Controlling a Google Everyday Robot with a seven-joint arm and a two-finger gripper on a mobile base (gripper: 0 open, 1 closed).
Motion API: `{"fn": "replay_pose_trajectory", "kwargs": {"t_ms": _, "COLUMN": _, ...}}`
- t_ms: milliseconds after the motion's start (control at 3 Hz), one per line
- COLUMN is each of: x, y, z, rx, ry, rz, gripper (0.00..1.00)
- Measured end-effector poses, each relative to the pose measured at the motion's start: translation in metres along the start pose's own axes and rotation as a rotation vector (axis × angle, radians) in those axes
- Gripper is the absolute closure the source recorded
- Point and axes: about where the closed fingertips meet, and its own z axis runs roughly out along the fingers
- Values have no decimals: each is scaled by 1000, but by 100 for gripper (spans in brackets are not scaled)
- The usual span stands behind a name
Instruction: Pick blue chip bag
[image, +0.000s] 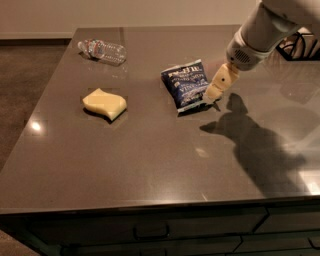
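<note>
dark grey countertop (150, 165), dim room. the blue chip bag (186, 85) lies flat, upper middle of frame, long axis running roughly up-down. my gripper (212, 96) is at the bag's lower right edge, bag on its left. the gripper is open.

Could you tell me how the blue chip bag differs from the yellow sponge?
The dark blue crinkly chip bag has white lettering; the pale yellow sponge block is plain. The end effector is beside the bag, far from the block. Both lie flat on the grey table.
</note>
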Motion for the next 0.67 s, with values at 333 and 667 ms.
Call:
{"fn": "replay_pose_trajectory", "kwargs": {"t_ms": 333, "x": -9, "y": -4, "z": 29, "rx": -10, "ry": -7, "rz": 50, "gripper": 0}}
{"fn": "replay_pose_trajectory", "kwargs": {"t_ms": 667, "x": -19, "y": -1, "z": 49, "rx": -22, "ry": -15, "rz": 67, "gripper": 0}}
